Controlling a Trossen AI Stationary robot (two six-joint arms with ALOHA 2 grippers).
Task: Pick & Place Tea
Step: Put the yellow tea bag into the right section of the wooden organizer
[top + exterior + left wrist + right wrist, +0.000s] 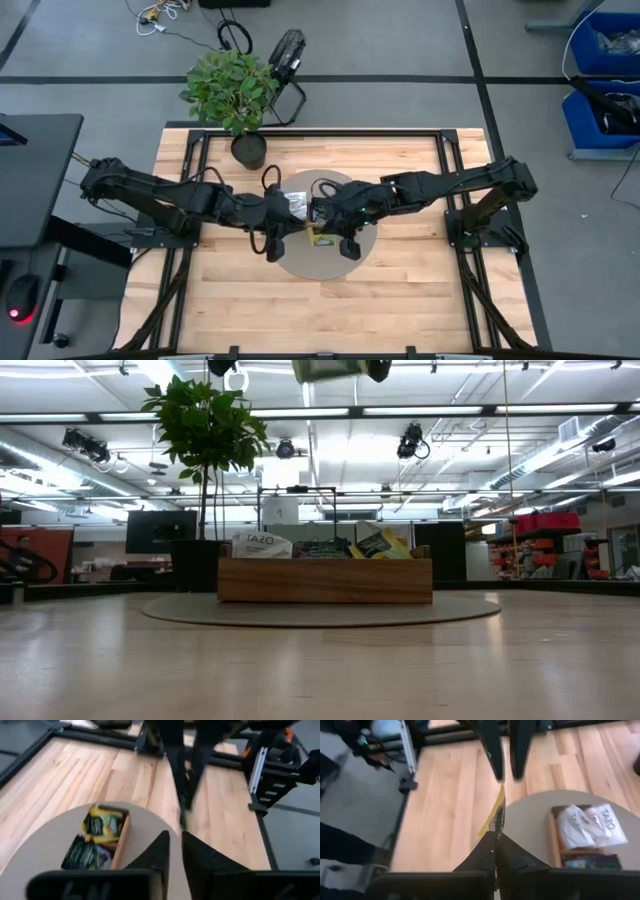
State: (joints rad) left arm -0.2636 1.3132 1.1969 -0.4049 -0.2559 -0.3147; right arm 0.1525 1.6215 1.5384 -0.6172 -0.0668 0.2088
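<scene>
Pinched between the right gripper's closed fingers, a yellow-green tea packet hangs edge-on above the round grey mat — the left gripper, slightly parted and empty, faces it; more packets fill the wooden tray nearby.

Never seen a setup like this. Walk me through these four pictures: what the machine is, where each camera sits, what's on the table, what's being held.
Two dark robot arms work over a wooden table. One camera looks straight down, one sits at table height, and one rides on each wrist. On a round grey mat stands a wooden tray of tea packets, beside a potted plant. The right tool is shut on a yellow-green tea packet, lifted above the mat. The left tool hangs opposite it, slightly parted, holding nothing.
</scene>
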